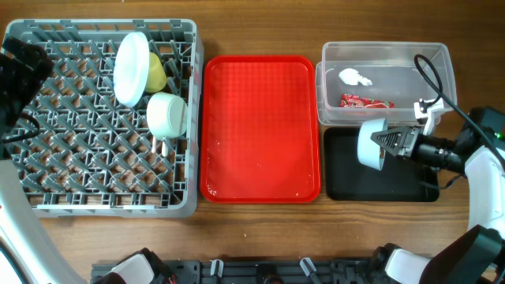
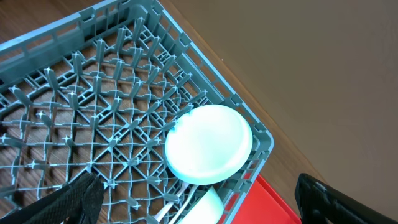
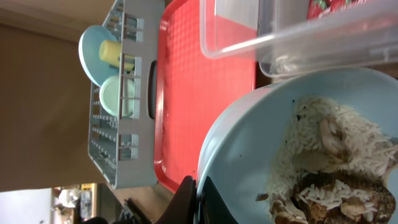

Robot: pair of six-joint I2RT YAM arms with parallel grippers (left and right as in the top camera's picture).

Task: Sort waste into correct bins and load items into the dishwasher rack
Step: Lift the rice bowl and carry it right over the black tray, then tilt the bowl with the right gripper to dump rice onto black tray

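Observation:
My right gripper (image 1: 398,142) is shut on the rim of a pale bowl (image 1: 369,143), held tipped on its side over the black tray (image 1: 379,175). The right wrist view shows the fingers (image 3: 200,194) pinching the bowl (image 3: 261,143), with beige rice scraps (image 3: 329,168) inside. The clear tub (image 1: 385,57) holds the white tissue (image 1: 355,77) and the red wrapper (image 1: 365,101). The grey rack (image 1: 71,118) holds the pale blue plate (image 1: 130,67), the yellow cup (image 1: 156,72), another bowl (image 1: 167,114) and white cutlery (image 1: 162,146). My left gripper (image 2: 196,208) is open and empty above the rack's corner, near the plate (image 2: 208,144).
The large red serving tray (image 1: 260,126) lies between the rack and the bins, with a few small specks on it. The clear tub's wall (image 3: 280,40) is close above the held bowl. Bare wooden table runs along the front edge.

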